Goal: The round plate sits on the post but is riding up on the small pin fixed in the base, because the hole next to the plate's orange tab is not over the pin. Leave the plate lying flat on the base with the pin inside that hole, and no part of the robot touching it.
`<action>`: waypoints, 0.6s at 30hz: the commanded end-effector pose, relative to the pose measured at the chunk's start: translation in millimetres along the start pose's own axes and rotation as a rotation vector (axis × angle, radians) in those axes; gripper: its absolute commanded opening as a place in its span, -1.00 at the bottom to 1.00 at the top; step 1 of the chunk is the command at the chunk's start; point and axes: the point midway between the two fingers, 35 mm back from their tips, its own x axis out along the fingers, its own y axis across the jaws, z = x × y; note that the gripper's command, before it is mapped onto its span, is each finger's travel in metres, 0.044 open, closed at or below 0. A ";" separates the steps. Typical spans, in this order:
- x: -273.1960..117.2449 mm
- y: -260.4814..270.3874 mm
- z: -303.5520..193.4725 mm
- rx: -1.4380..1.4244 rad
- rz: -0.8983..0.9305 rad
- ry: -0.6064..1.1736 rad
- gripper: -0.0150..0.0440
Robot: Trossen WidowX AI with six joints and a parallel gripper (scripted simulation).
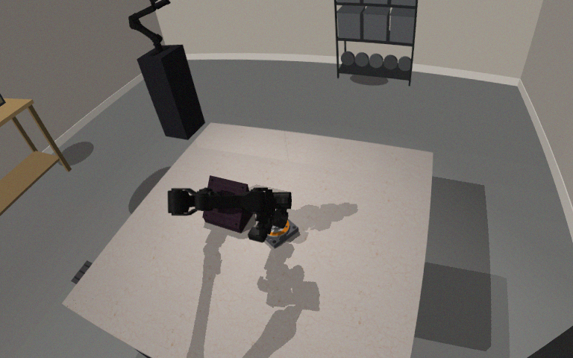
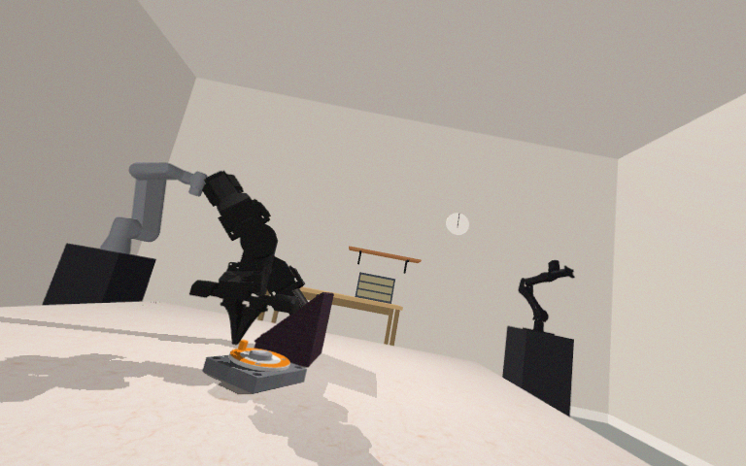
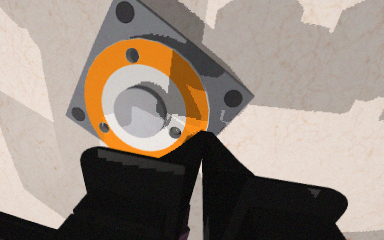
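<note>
Orange and white on the round plate (image 3: 145, 97), seated on the grey square base (image 3: 227, 107) near the middle of the table (image 1: 359, 270) as seen from the top view. Going left to right across the top view: wooden side table (image 1: 21, 168) off the table's left edge; black pedestal (image 1: 171, 90) with a spare arm beyond the far-left corner; then the working arm's own black links (image 1: 227, 201) stretched across the middle, covering only a strip of a dark purple wedge block (image 1: 226, 212). Just right of the wedge, the base and plate, only partly visible under the wrist. Further right, the arm's shadows on bare marble, and a metal shelf rack (image 1: 374, 37) against the back wall.

From the exterior view, wedge standing just behind the base, close to its rear edge, crowding that side. Gripper (image 3: 201, 137) pointed down, fingers pressed together with nothing between them, tips at the plate's rim, contact not clear. Small orange tab (image 2: 242, 346) raised at the plate's left rim in the exterior view, right below the fingertips. In the wrist view, three small holes around the orange ring, one close to the fingertips; central post (image 3: 137, 107) grey within the white inner ring. Plate flat or tilted, and pin position: cannot tell.
</note>
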 end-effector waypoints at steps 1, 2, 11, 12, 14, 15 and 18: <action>0.3 0.8 -4.7 -0.002 -0.002 0.002 -0.49; 0.6 0.9 -5.1 -0.002 -0.002 0.002 -0.49; -30.3 0.8 -5.5 -0.003 0.000 0.002 -0.49; -35.5 0.6 -6.6 -0.003 0.000 0.002 -0.49; -42.1 0.4 -8.2 -0.003 0.000 0.003 -0.49; -42.9 0.4 -8.5 -0.003 -0.001 0.003 -0.49; -34.1 0.5 -8.3 -0.010 -0.007 0.005 -0.49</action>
